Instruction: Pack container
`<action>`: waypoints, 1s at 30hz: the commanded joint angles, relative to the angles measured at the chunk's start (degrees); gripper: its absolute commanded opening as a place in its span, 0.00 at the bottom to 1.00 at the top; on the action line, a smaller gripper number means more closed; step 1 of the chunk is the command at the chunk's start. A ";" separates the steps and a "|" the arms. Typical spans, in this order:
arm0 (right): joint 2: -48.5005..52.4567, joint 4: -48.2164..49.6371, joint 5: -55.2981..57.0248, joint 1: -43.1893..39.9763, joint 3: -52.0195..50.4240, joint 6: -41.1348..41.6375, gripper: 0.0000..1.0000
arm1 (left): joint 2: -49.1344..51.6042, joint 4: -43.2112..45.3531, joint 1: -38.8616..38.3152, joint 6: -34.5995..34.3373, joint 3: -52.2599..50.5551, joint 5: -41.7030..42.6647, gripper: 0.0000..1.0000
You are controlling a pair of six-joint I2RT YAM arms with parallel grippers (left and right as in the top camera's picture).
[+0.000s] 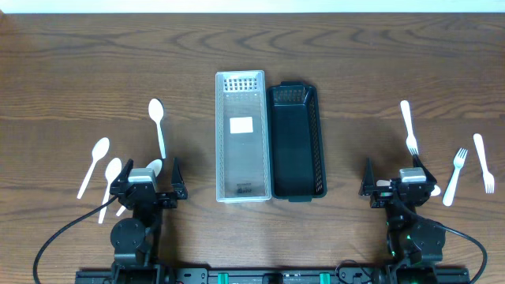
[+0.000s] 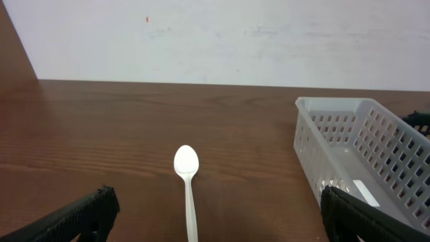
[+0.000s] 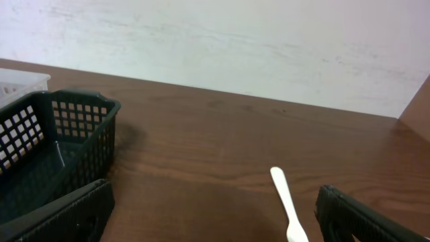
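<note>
A white slotted container (image 1: 241,134) and a black slotted container (image 1: 296,142) stand side by side mid-table, both empty. Several white spoons lie at the left; the farthest also shows in the left wrist view (image 2: 187,175). Three white forks lie at the right; one (image 1: 409,126) shows its handle in the right wrist view (image 3: 285,202). My left gripper (image 1: 147,170) is open and empty over a spoon near the front edge. My right gripper (image 1: 397,170) is open and empty near the front edge.
The white container's corner (image 2: 349,141) is right of my left fingers. The black container's end (image 3: 47,148) is left of my right fingers. Two more forks (image 1: 456,175) (image 1: 483,162) lie at the far right. Two spoons (image 1: 95,166) (image 1: 110,185) lie at the far left.
</note>
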 commanded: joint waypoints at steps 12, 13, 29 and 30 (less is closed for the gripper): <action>-0.09 -0.26 -0.24 0.57 -0.11 -0.55 0.99 | 0.17 -2.36 -0.17 0.37 -0.94 -0.09 0.98; -0.07 -0.26 -0.24 0.57 -0.11 -0.55 0.99 | 0.17 -2.36 -0.17 0.37 -0.94 -0.09 0.98; -0.09 -0.26 -0.24 0.57 -0.11 -0.55 0.99 | 0.17 -2.36 -0.17 0.37 -0.94 -0.09 0.98; -0.09 -0.24 -0.24 0.57 -0.11 -0.55 0.99 | 0.17 -2.36 -0.17 0.37 -0.94 -0.09 0.98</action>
